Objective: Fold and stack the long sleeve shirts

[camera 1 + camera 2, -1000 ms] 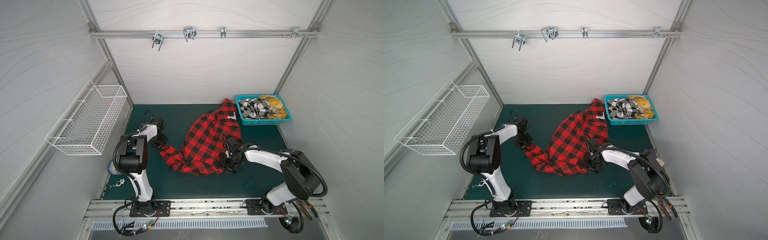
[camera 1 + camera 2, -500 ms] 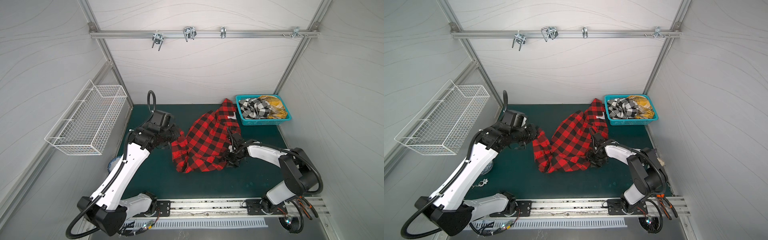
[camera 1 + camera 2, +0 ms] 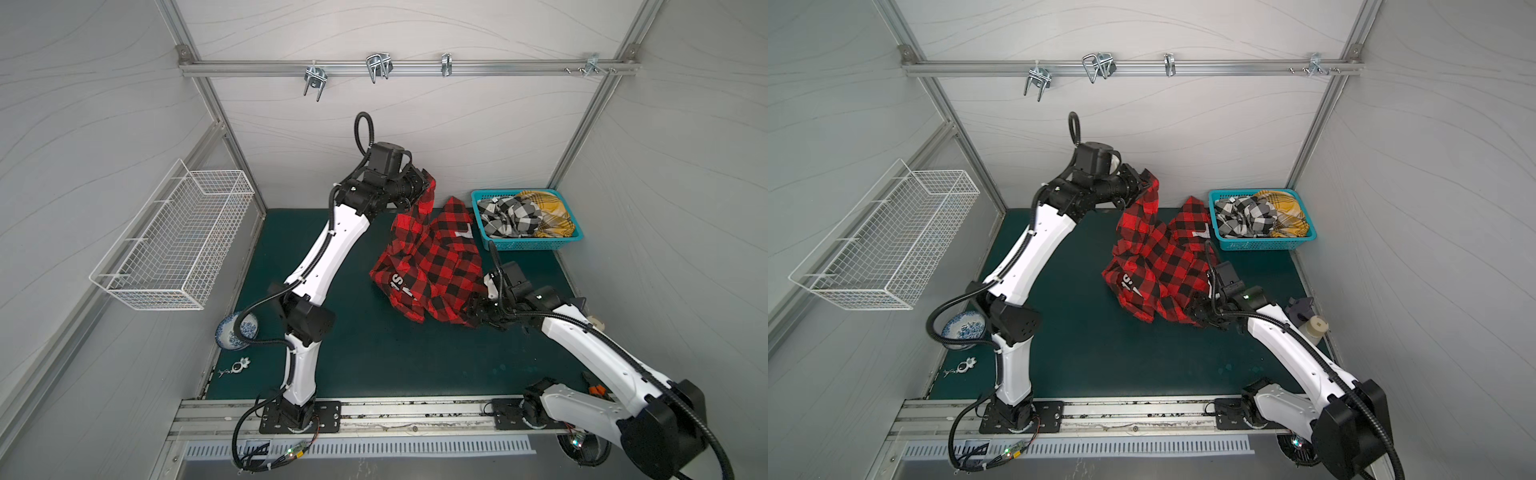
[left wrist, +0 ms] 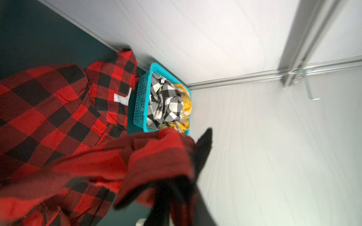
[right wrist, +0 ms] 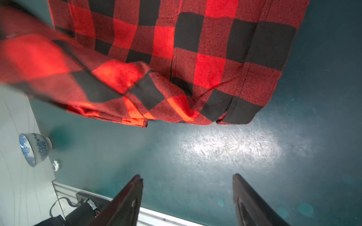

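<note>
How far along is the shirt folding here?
Done: only the red plaid shirt is out on the mat; nothing is folded or stacked. In hand: one end of it hangs from the raised left gripper; the right gripper is open by its near hem, holding nothing. Left: folding it, then the black-and-white shirt and yellow shirt crumpled in the teal basket.

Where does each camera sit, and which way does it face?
Top views: overhead, looking down on the table, both arms, the raised left claw, the red plaid shirt.
Left wrist: on the raised left arm, facing the corner basket; its dark fingers show amid red cloth.
Right wrist: low over the table, facing the shirt hem; the open right claw shows.
Shared: every view shows the shirt; top and left wrist views share the basket.
</note>
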`<state>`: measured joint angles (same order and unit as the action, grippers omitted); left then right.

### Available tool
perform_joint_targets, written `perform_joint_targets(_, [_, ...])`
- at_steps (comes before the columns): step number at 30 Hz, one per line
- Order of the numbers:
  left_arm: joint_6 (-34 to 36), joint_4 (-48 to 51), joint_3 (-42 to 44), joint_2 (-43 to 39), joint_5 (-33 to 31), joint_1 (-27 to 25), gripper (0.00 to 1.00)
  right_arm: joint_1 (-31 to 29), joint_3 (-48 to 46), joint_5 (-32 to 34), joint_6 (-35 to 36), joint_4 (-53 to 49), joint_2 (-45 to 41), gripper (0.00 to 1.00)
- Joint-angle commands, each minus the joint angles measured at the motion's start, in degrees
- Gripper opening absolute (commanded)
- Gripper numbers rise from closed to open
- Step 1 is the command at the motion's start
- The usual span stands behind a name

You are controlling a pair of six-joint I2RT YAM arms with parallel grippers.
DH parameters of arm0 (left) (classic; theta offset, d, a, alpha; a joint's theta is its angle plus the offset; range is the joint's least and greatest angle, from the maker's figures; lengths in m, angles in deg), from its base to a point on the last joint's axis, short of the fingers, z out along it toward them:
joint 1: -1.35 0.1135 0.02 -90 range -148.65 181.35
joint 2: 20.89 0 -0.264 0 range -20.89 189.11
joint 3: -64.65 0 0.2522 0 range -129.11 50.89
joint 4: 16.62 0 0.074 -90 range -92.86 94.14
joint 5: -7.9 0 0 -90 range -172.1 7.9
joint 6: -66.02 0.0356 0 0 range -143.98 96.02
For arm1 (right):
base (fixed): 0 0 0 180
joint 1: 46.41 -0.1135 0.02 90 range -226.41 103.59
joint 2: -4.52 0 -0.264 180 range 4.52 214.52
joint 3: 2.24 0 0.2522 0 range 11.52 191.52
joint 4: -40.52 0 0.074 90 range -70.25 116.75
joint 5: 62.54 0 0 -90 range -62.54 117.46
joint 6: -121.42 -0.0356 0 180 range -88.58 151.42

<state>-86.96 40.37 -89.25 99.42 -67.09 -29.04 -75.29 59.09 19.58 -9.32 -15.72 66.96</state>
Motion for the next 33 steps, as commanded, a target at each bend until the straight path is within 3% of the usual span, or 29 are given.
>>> perform_joint_targets(1, [6.10,10.42,-6.15,6.20,2.08,0.89,0.63,-1.91,1.36,-0.95,3.42,-1.82,2.61,0.75])
perform_joint_targets(3, [12.09,14.81,-1.15,2.37,-2.17,0.99,0.66,-4.79,3.80,0.97,4.64,-2.17,5.69,0.76])
perform_joint_targets(7, [17.56,7.58,30.90,-20.22,-12.59,1.64,0.75,-13.73,9.91,9.14,6.18,-2.67,14.82,0.76])
perform_joint_targets(9, [18.60,7.81,45.27,-30.02,-16.45,2.39,0.80,-15.41,12.95,11.53,6.59,-2.95,20.44,0.77])
perform_joint_targets(12, [18.84,8.60,63.40,-43.36,-19.07,2.96,0.78,-16.60,18.74,16.78,7.72,-5.68,30.11,0.76])
perform_joint_targets(16, [14.54,0.40,81.40,-50.26,-7.80,2.89,0.76,-17.78,24.09,19.79,10.58,-5.46,38.31,0.74])
perform_joint_targets(18, [10.56,-9.81,88.13,-50.29,0.58,2.80,0.75,-17.63,26.42,22.92,10.72,-7.02,40.93,0.65])
perform_joint_targets(22, [8.29,-18.02,87.70,-44.60,2.09,-1.57,0.77,-13.29,27.69,23.76,10.90,-8.80,42.09,0.21])
perform_joint_targets(24, [8.01,-19.31,85.80,-40.54,2.36,-2.72,0.77,-9.91,26.68,21.96,11.09,-8.51,40.18,0.09])
perform_joint_targets(29, [4.98,-25.51,83.84,-32.28,4.48,-3.42,0.77,-5.85,24.06,15.64,11.99,-6.63,34.23,0.03])
perform_joint_targets(33, [5.76,-19.32,79.64,-25.93,1.52,-5.35,0.70,-5.82,23.34,13.33,11.41,-6.02,32.84,0.01])
